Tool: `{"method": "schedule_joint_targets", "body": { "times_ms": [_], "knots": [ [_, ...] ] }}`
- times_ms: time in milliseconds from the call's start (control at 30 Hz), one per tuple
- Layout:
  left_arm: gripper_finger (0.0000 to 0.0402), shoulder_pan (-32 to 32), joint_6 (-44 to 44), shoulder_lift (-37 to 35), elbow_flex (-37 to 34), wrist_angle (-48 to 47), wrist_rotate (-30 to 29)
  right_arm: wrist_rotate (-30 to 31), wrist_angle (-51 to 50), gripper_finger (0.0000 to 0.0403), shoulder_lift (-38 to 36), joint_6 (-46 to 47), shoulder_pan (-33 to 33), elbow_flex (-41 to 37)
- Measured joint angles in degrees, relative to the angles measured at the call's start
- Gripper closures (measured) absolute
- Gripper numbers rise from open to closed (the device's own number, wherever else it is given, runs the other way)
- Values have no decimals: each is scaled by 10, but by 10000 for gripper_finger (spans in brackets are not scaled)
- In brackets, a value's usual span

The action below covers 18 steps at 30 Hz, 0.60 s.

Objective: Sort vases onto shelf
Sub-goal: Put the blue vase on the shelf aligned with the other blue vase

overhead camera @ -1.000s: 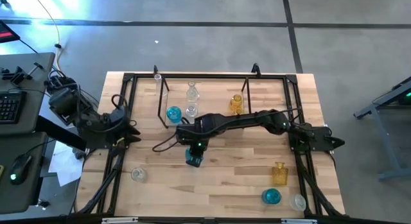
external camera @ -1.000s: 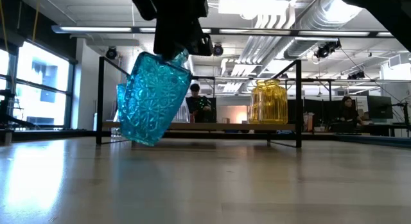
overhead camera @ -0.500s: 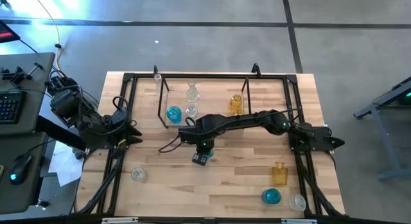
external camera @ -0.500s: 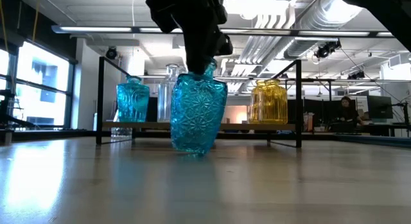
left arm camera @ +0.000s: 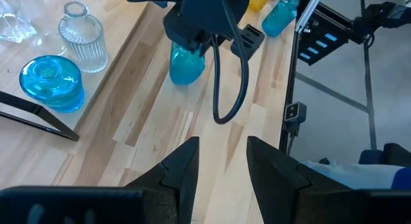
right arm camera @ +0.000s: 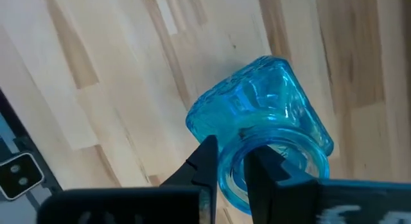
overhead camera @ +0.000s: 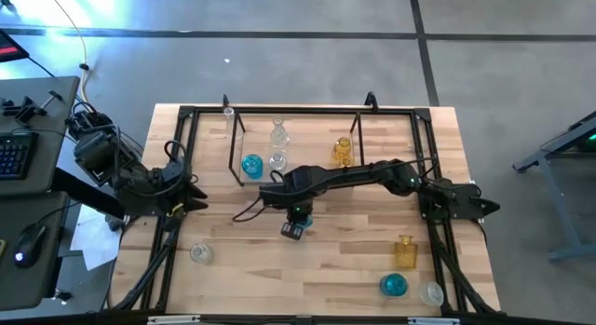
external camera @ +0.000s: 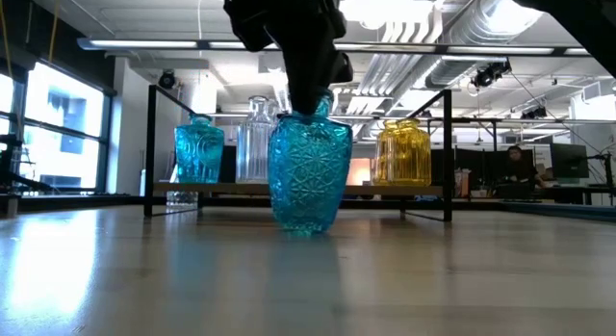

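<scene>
Mid-table, just in front of the shelf [overhead camera: 307, 143]: right gripper [overhead camera: 296, 216] clamped on the rim of a blue vase [overhead camera: 293, 231]. From the wrist cam, looks like one finger inside the mouth and one outside. Seen in the low view as upright, base at or barely off the table [overhead camera: 354, 260], can't say which.

Way off at the left edge of the table: left gripper [overhead camera: 191, 190], fingers apart, holding nothing, just waiting.

Reads like the carry step, so pick done, placing not yet. Already on the shelf: a round blue vase [overhead camera: 251, 164], two clear ones and an amber vase [overhead camera: 343, 150]. Four more out on the table near the front.

Next move, probably: lift enough to clear the shelf's front edge, then over to a free spot, maybe beside the round blue vase. Needs care with that thin rim pinch, easy to tilt or knock the neighbours.
</scene>
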Motion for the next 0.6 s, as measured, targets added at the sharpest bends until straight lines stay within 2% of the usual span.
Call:
{"method": "schedule_joint_targets", "body": {
  "times_ms": [467,600],
  "knots": [
    [282,0,5,0,0,-1,0,-7,52,293,-17,-6,1,1],
    [282,0,5,0,0,-2,0,0,79,273,-43,4,1,1]
  ]
}}
